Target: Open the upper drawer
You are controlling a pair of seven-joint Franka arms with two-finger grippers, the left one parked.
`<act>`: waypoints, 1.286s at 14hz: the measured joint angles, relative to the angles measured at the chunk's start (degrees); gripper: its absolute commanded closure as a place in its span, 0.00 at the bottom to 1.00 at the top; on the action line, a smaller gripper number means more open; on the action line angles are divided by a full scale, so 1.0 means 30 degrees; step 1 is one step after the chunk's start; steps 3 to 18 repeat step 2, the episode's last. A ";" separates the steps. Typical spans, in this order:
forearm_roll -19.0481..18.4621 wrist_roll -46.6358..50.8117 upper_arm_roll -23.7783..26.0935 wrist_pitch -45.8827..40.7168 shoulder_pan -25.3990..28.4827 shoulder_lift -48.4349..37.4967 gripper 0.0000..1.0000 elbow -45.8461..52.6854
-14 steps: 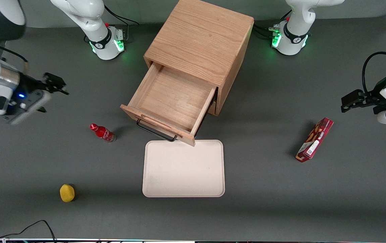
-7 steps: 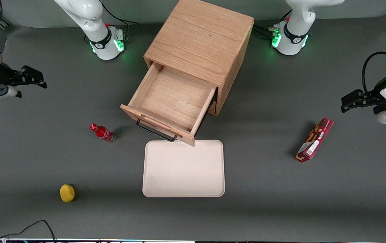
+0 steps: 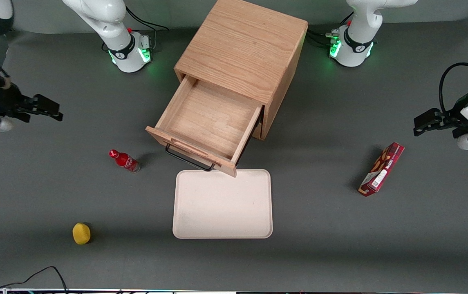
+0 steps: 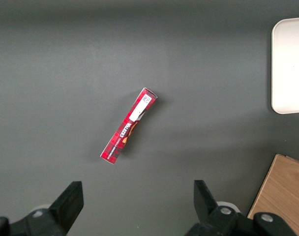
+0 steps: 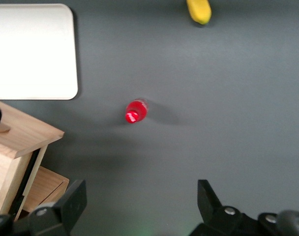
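The dark grey tabletop [image 3: 319, 253] carries a light oak cabinet [image 3: 244, 49] standing between the two arm bases, its upper drawer [image 3: 209, 122] pulled out toward the front camera. Just in front of that drawer lies a cream tray [image 3: 222, 204], flat on the tabletop. A small red bottle [image 3: 124, 160] stands beside the drawer front (toward the working arm's end), and a yellow fruit-like object [image 3: 81, 233] sits nearer the camera than the bottle. A red snack box [image 3: 381, 169] lies toward the parked arm's end. The gripper [image 3: 48, 109] hangs above bare tabletop at the working arm's end, jaws spread.
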 measured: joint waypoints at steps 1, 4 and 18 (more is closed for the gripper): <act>-0.0083 0.0041 -0.2019 0.0072 0.2332 0.0035 0.00 0.0007; -0.0117 0.0048 -0.4195 0.0144 0.4656 0.0038 0.00 0.0031; -0.0117 0.0048 -0.4195 0.0144 0.4656 0.0038 0.00 0.0031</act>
